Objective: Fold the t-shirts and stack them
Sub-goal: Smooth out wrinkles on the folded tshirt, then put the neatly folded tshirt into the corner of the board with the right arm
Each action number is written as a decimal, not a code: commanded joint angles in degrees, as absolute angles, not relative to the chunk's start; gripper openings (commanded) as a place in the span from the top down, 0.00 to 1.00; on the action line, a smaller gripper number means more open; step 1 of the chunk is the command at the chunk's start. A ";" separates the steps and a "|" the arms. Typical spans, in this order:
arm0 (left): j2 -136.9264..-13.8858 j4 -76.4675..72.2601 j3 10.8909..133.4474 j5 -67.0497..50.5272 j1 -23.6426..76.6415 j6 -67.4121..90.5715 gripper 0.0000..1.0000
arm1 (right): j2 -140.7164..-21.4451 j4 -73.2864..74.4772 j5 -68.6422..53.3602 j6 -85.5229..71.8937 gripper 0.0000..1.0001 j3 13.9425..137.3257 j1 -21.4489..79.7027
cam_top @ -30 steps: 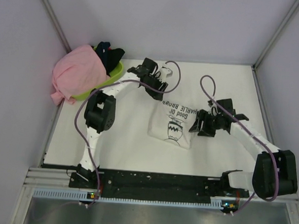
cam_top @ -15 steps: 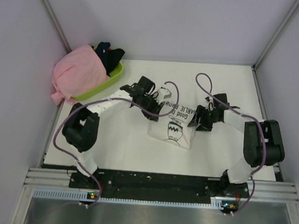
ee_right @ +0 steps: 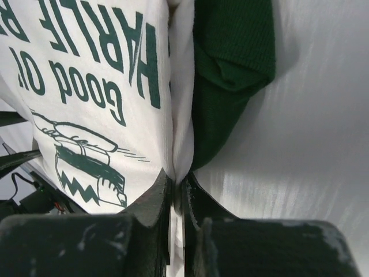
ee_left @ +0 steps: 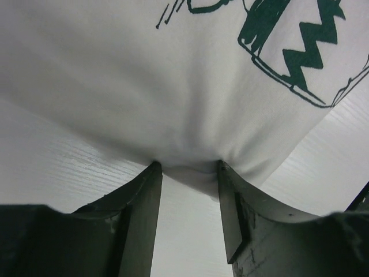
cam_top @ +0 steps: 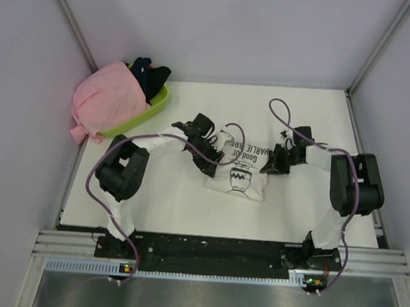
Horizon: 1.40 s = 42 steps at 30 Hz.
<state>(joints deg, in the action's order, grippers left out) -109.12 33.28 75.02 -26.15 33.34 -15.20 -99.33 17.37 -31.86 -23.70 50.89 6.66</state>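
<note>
The white t-shirt [cam_top: 237,171] is lying folded mid-bench [cam_top: 168,193], print side up. Left claw [ee_left: 187,167] is partway open at its edge, not gripping it. Right claw [ee_right: 177,182] is squeezed almost completely together, pinching the white layer right by the green sleeve [ee_right: 230,69]. The pink t-shirt [cam_top: 104,102] drapes over the lime basket [cam_top: 152,108] — far-left corner.

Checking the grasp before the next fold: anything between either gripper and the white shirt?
Nothing visible stands in the way. The left gripper is partway open at the edge of the white t-shirt, not gripping it. The right gripper is pinched on a white fold beside the green sleeve.
</note>
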 commanded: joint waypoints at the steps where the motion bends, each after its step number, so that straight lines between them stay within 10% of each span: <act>1: -105.91 37.26 77.86 -27.95 32.70 -18.54 0.41 | -100.72 21.51 -30.24 -18.03 1.00 57.37 3.87; 6: -104.50 41.91 82.17 -28.48 28.58 -20.04 0.01 | -101.69 33.89 -22.69 -5.38 1.00 64.76 3.69; 26: -98.09 40.78 84.46 -24.87 17.94 -22.68 0.01 | -76.75 45.97 16.58 31.08 1.00 48.62 3.61; 42: -92.46 36.91 80.33 -25.66 17.40 -22.24 0.01 | -80.06 26.02 31.02 43.16 1.00 45.70 -18.01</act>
<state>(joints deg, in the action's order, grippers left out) -95.94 39.13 81.19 -24.62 17.30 -21.78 -78.74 31.51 29.06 43.09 43.72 -14.87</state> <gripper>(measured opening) 0.987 0.030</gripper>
